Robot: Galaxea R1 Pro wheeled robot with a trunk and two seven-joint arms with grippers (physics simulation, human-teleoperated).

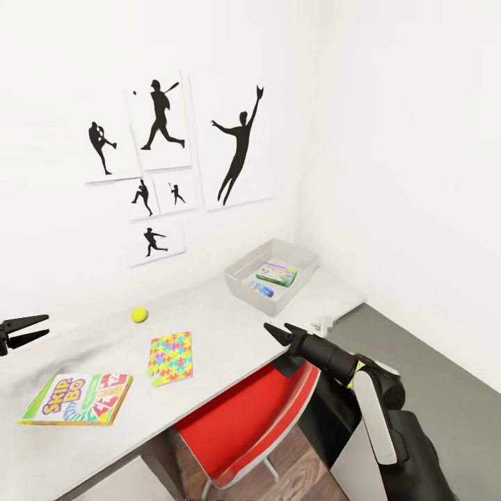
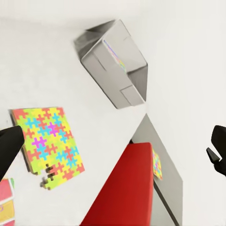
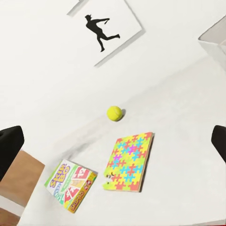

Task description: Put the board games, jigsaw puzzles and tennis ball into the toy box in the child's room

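Pale desk (image 1: 229, 327) against white wall with baseball silhouette prints (image 1: 160, 125). On it: tennis ball (image 1: 139, 315), jigsaw puzzle (image 1: 170, 358), Skip-Bo board game (image 1: 76, 399); toy box (image 1: 240, 282) at far end holds game boxes. Red chair (image 1: 243, 417) tucked under. Left gripper (image 1: 17, 332) and right gripper (image 1: 280, 332): fingers spread, empty.

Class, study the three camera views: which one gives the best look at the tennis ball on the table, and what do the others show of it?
The right wrist view shows the tennis ball best: largest, unobstructed on the table, beyond the jigsaw puzzle. The head view shows it smaller. The left wrist view looks at the puzzle and the toy box instead.
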